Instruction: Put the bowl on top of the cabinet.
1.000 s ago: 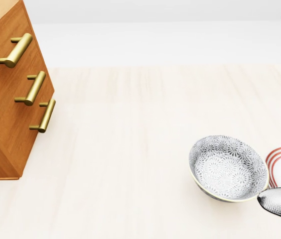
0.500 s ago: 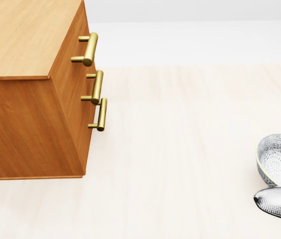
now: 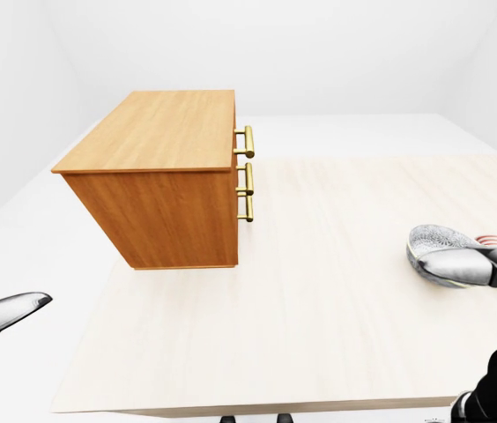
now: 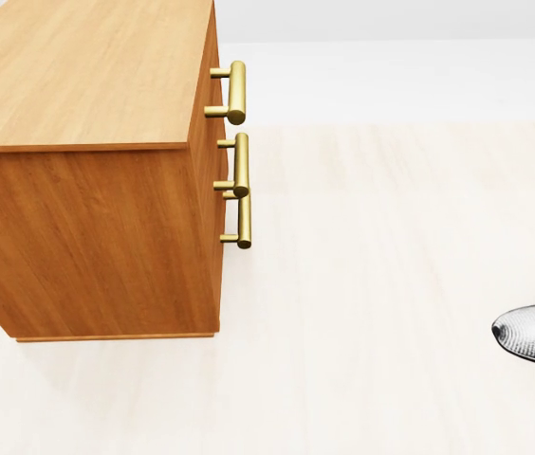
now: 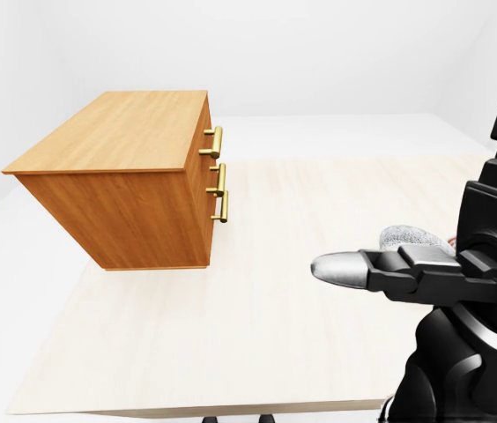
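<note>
The grey patterned ceramic bowl (image 3: pixel 441 248) is sitting near the right edge of the pale wooden counter (image 3: pixel 319 291), well apart from the orange-brown wooden cabinet with brass handles (image 3: pixel 165 181). The right robot hand (image 3: pixel 486 267) is reaching just beside the bowl, likely lining up a grasp; whether its fingers are gripping, I cannot tell. The left robot hand (image 3: pixel 2 317) is hanging empty, fingers extended.

Head view: table (image 4: pixel 372 284) seen steeply from above, at close range, cabinet (image 4: pixel 87 171) cropped at upper left. Left-eye and right-eye views: set farther off, angled gently down over the whole tabletop toward white walls. Cabinet and its brass handles (image 3: pixel 246 172) shared by all three
</note>
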Tool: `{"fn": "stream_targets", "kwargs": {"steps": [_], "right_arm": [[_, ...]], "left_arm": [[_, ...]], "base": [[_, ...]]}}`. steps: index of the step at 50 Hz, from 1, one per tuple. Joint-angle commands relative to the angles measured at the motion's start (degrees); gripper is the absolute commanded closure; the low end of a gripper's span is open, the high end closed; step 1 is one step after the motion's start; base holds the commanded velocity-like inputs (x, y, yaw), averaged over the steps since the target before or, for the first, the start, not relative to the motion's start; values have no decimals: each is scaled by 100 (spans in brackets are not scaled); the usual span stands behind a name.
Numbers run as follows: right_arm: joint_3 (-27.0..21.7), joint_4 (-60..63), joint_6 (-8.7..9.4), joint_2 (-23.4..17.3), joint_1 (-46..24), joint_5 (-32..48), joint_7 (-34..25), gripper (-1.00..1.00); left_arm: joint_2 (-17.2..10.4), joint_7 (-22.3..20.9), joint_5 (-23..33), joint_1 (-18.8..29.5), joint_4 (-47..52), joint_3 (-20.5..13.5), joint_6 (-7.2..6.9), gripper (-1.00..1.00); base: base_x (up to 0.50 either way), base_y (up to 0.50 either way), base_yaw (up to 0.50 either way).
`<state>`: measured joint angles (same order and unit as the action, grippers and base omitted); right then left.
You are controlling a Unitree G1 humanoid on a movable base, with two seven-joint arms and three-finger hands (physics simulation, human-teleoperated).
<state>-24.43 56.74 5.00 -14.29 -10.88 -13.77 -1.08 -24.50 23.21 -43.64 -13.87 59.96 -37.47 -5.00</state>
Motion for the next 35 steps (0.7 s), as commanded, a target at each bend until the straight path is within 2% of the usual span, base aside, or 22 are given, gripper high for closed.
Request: {"fn": "stream_targets", "kwargs": {"steps": [1, 2, 3, 4, 7, 9, 12, 13, 16, 21, 24, 25, 26, 27, 33, 35], "right_arm": [[-156, -1080, 0, -1125, -1449, 2, -73, -100], [-245, -1239, 0, -1255, -1687, -114, -72, -100], [-207, -1708, 0, -1656, -1936, -41, -206, -100], [-194, -2057, 0, -1835, -2088, -18, -270, -100], [-69, -2773, 0, -2320, -2149, 447, -581, -100], [-87, -3405, 0, -2698, -1950, 1047, -913, -100], [-200, -3916, 0, -2770, -1585, 1867, -1329, -100], [-406, -4204, 0, -2855, -1325, 2087, -1572, -100], [-664, -4610, 0, -2902, -1235, 2421, -1880, -100], [-629, -5650, 0, -3275, -1343, 2886, -2260, -100], [-386, -6459, 0, -3453, -1636, 3230, -2202, -100], [-180, -6965, 0, -3563, -1879, 3342, -2237, -100], [-174, -7034, 0, -3562, -1920, 3371, -2247, -100], [89, -7562, 0, -3723, -2101, 3642, -2266, -100], [694, -9439, 0, -3888, -2771, 4558, -2145, -100], [802, -10085, 0, -3879, -3069, 4658, -2160, -100]], "left_arm": [[-42, 37, -45, 16, 3, -37, 0, -100], [-26, 27, -26, 31, 3, -30, 0, -100], [-27, 30, 0, 18, 3, 0, 0, -100], [-41, 34, -11, -4, 3, 3, 0, -100], [-78, 67, -68, -2, 3, -41, 0, -100], [-73, 71, -66, 34, 3, -52, 0, -100], [-98, 92, -81, 34, 3, -46, 0, -100], [-144, 140, -43, 36, 3, 28, 0, -100], [-220, 210, -55, 4, 3, 74, 0, -100], [-373, 337, -200, -6, 3, 38, 0, -100], [-449, 404, -175, -35, 3, 136, 0, -100], [-448, 396, -204, -34, 3, 92, 0, -100], [-446, 392, -209, -31, 3, 83, 0, -100], [-448, 397, -268, -10, 3, 18, 0, -100], [-664, 549, -500, -109, 3, -40, 0, -100], [-661, 557, -493, -107, 3, -24, 0, -100]], "base": [[0, 0, 0], [0, 0, 0], [0, 0, 0], [0, 0, 0], [0, 0, 0], [0, 0, 0], [0, 0, 0], [0, 0, 0], [0, 0, 0], [0, 0, 0], [0, 0, 0], [0, 0, 0], [0, 0, 0], [0, 0, 0], [0, 0, 0], [0, 0, 0]]}}
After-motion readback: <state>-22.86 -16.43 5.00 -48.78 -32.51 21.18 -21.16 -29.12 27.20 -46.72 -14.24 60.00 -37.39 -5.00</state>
